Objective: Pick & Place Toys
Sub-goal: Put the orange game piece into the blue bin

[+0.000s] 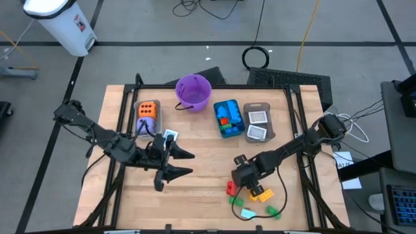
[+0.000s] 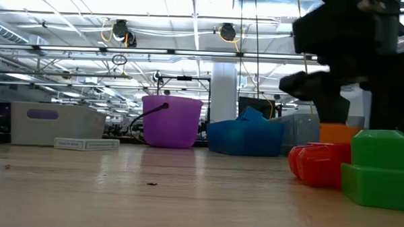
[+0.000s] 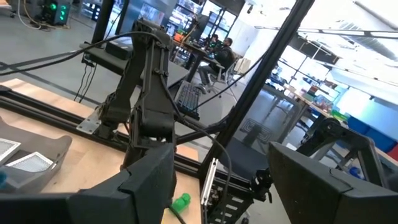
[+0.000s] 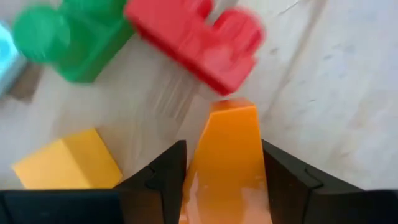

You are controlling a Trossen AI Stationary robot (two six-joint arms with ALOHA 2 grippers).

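Here, an orange brick (image 4: 227, 162) sits clamped between the two fingers of the right end effector (image 1: 246, 177), low over the front right of the counter (image 1: 201, 188); from above the arm hides most of it. Just beside it lie a red brick (image 4: 199, 43), a green brick (image 4: 62, 40) and a yellow brick (image 4: 68, 165). Farther back stand a purple bucket (image 1: 194, 91), a teal bin (image 1: 228, 118) of bricks, a grey bin (image 1: 258, 122) with two picture cards, and a clear bin (image 1: 147, 116) holding an orange die (image 1: 147, 108). The left end effector (image 1: 174, 162) hangs mid-counter, fingers spread and empty.
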